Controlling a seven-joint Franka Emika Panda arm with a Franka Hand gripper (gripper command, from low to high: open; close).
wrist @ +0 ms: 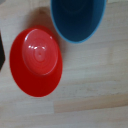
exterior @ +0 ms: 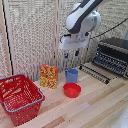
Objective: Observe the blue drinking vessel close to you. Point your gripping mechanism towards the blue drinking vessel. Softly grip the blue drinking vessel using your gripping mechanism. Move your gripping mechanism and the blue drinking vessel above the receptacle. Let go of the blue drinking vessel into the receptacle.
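At the exterior view's left, the red plastic-mesh shopping basket [exterior: 19, 98] with its blue-grey rim handle sits on the pale wooden counter [exterior: 90, 107], well apart from everything else. Further right stands an orange-and-yellow snack box [exterior: 49, 76], then the small medium-blue plastic cup [exterior: 71, 75], upright, with the shallow red bowl [exterior: 72, 90] just in front of it; whether cup and bowl touch I cannot tell. Above the cup hangs the white arm's claw [exterior: 73, 52], its two dark blue-tipped fingers pointing down and apart, holding nothing, with clear air between them and the cup's rim. At the far right a dark toaster oven [exterior: 112, 56] sits with a rack pulled out. The wrist view shows the red bowl filling much of the picture and only part of the cup's open mouth [wrist: 78, 19] at the edge, so the claw seems off-centre from the cup. The risk: descending from here, a finger could land on the rim and tip the light cup, or catch the neighbouring bowl instead.
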